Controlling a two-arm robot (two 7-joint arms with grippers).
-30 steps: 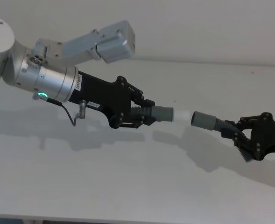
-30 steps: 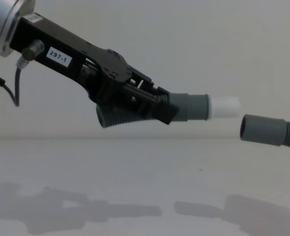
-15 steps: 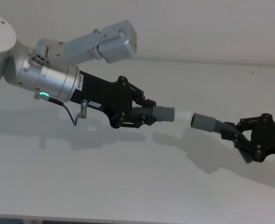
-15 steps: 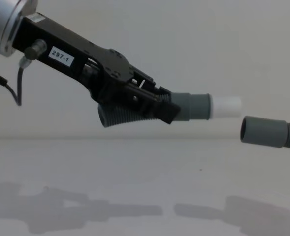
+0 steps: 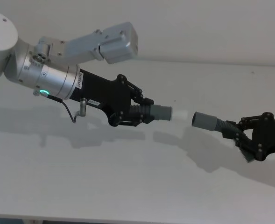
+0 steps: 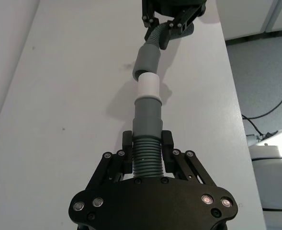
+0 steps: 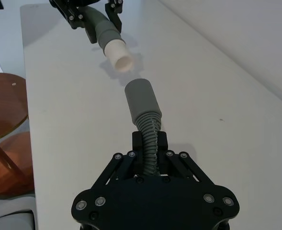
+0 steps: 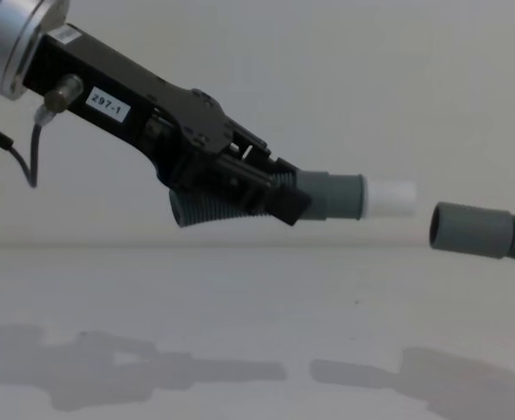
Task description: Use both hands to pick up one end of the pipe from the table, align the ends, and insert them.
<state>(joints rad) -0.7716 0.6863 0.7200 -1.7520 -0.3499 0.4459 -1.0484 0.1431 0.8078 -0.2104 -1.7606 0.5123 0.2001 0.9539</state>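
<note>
We see the pipe (image 6: 147, 160) held off the table (image 5: 128, 182) in two places, its two ends facing each other in the air with a small gap between them. The spigot end (image 8: 331, 196), a smooth grey cuff with a white tip (image 8: 390, 199), points toward the robot's right. The socket end (image 8: 469, 229) points back at it with its hollow mouth open. In the chest view the socket end sits slightly lower than the white tip (so the two are close to lined up but not quite on one axis), and the white tip is not inside the socket end.

The left gripper (image 5: 144, 114) has its fingers closed on the ribbed hose just behind the spigot cuff, and a bend of ribbed hose hangs out below it. On that gripper's body we read a white label (image 8: 106, 105), "297-1". The right gripper (image 7: 149, 143) has its fingers closed on the ribbed hose a little behind the socket cuff, and it comes in from the right edge of the head view. Both ends hang above the white table, which carries their shadows.
</note>
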